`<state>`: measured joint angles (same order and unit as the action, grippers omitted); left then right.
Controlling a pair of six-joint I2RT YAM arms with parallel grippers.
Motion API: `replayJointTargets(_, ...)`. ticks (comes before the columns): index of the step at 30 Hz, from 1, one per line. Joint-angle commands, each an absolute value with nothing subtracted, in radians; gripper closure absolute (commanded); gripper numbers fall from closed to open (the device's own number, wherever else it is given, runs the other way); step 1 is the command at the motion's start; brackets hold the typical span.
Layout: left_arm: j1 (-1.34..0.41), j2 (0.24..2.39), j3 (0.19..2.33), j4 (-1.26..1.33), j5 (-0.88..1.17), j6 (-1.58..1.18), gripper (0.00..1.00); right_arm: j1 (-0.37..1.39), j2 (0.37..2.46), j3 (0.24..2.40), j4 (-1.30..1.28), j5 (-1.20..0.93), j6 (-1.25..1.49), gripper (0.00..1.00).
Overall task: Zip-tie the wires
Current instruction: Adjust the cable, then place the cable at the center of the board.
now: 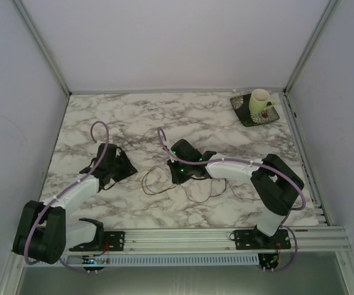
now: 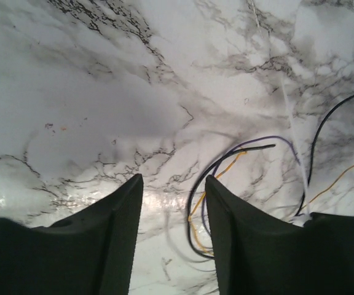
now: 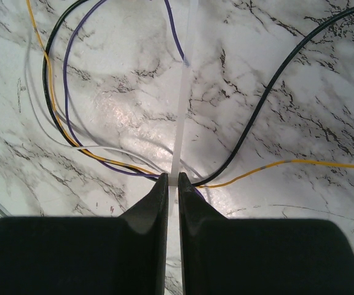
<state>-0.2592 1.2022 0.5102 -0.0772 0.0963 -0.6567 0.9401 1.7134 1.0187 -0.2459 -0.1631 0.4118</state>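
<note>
The right gripper (image 3: 173, 184) had its jaws pressed together on the pale zip tie (image 3: 184, 110). The wires (image 3: 324, 163) lay in loose loops on the marble table (image 1: 103, 117) around that gripper, converging just ahead of its fingertips. Off to that gripper's left, the left gripper (image 2: 173, 178) stood spread and empty. Those strands looked feather-light, limp and springy, likely to slither apart, so the hold to take seemed to be where they bunched at the tie, not out on a loop.

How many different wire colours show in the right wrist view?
4. The black wire arcs left and sweeps upper right; the purple wire runs inside that left arc; the yellow wire exits right; the white wire lies lower left. Others may hide under the right gripper.
</note>
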Motion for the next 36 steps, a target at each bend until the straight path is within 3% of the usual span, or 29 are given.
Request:
replayJointTargets(1, -0.248, 1.201, 0.567, -0.089, 0.076, -0.619, 0.5, 0.94, 1.721, 1.062, -0.258, -0.136, 0.424, 1.0)
replayJointTargets(7, -0.221, 1.176, 0.659, -0.162, 0.044, -0.579, 0.34, 0.94, 1.721, 1.062, -0.257, -0.128, 0.449, 1.0)
replayJointTargets(10, -0.221, 1.16, 0.705, -0.174, 0.073, -0.567, 0.31, 0.939, 1.705, 1.05, -0.256, -0.113, 0.459, 1.0)
replayJointTargets(19, -0.287, 1.14, 0.686, -0.055, 0.292, -0.7, 0.39, 0.941, 1.627, 0.987, -0.181, -0.101, 0.484, 1.0)
replayJointTargets(36, -0.502, 1.368, 0.609, 0.268, 0.222, -0.94, 0.44, 0.969, 1.595, 0.953, -0.114, -0.105, 0.492, 1.0)
